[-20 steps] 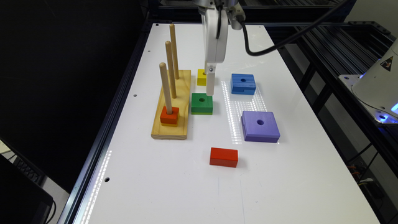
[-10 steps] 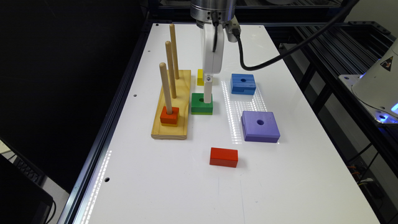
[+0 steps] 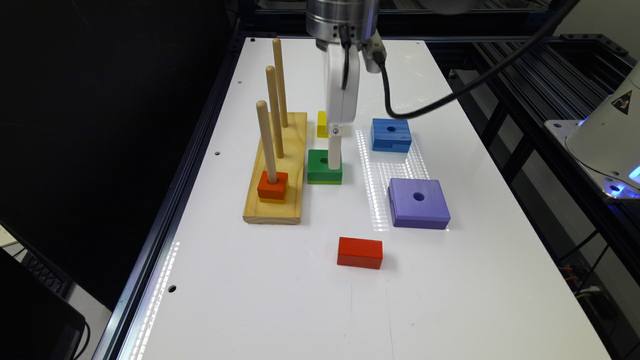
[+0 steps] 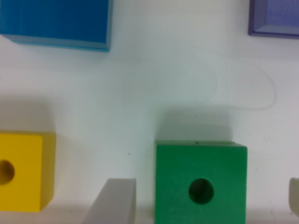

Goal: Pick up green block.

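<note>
Claw [image 4: 205, 200] has descended, open, fingers still above green block [image 4: 201, 182] mid-tabletop [image 3: 300, 300]; lowering further appears next.

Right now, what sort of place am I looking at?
Probably a robotics lab test bench. A white tabletop framed by black metal rails carries coloured wooden blocks and a wooden peg board, while a robot arm's gripper reaches down at a square green wooden block.
</note>
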